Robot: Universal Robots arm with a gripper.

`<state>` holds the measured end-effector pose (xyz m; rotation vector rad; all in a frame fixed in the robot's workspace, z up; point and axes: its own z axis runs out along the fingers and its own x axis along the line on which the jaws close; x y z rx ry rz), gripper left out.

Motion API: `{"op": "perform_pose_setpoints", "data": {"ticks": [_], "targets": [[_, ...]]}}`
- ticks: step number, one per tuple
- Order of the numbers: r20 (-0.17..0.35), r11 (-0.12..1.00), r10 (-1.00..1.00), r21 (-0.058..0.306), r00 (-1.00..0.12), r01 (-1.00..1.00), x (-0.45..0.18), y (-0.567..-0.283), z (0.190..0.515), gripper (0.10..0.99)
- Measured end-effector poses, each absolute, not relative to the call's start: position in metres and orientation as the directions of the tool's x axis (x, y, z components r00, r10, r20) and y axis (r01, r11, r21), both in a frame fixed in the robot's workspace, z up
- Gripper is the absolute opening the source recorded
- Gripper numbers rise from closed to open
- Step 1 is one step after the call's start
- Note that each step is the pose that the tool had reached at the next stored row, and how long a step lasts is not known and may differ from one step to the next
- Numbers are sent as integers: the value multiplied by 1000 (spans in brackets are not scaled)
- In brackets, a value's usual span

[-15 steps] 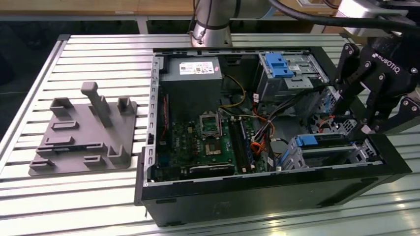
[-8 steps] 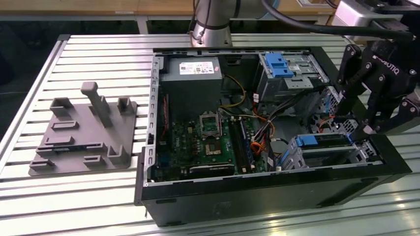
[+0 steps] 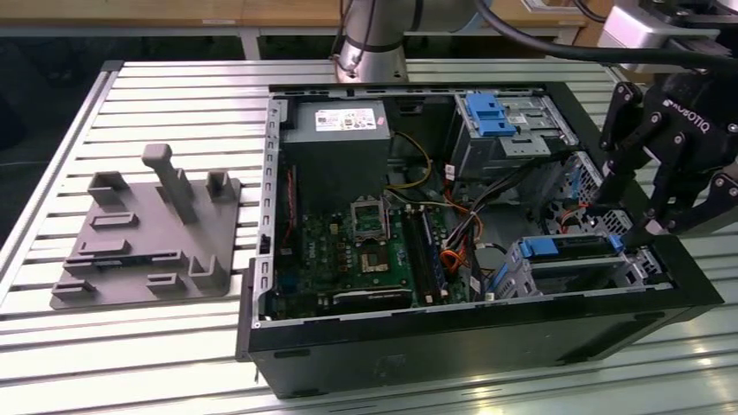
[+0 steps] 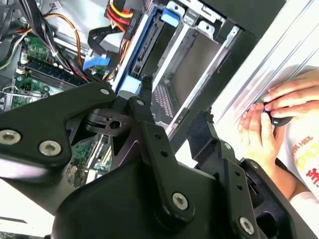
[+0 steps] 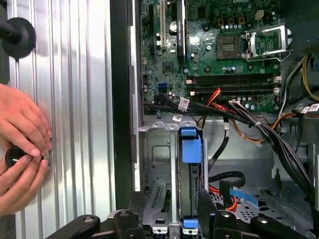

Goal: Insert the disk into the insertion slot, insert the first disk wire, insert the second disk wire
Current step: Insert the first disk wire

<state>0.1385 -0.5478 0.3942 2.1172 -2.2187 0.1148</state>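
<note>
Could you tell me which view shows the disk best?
First wrist view: the whole disk shows edge-on in the slot. Exterior view: same edge, farther off. Second wrist view: the tool partly covers it.

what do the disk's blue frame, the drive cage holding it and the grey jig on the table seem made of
Disk's blue frame: likely moulded plastic, uniform colour, slight gloss. Drive cage: bare sheet metal, silver, folded edges, punched holes. Grey jig: matte, probably plastic, perhaps printed; unsure.
</note>
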Motion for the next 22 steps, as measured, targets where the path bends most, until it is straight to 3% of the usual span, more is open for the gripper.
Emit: {"op": "perform_pose_setpoints", "data": {"ticks": [8, 16, 22], "targets": [[105, 40, -994, 19, -38, -999, 158, -546, 388, 557], [105, 41, -994, 19, -38, -999, 162, -517, 385, 557], [106, 41, -994, 29, -37, -999, 177, -510, 375, 557]]}}
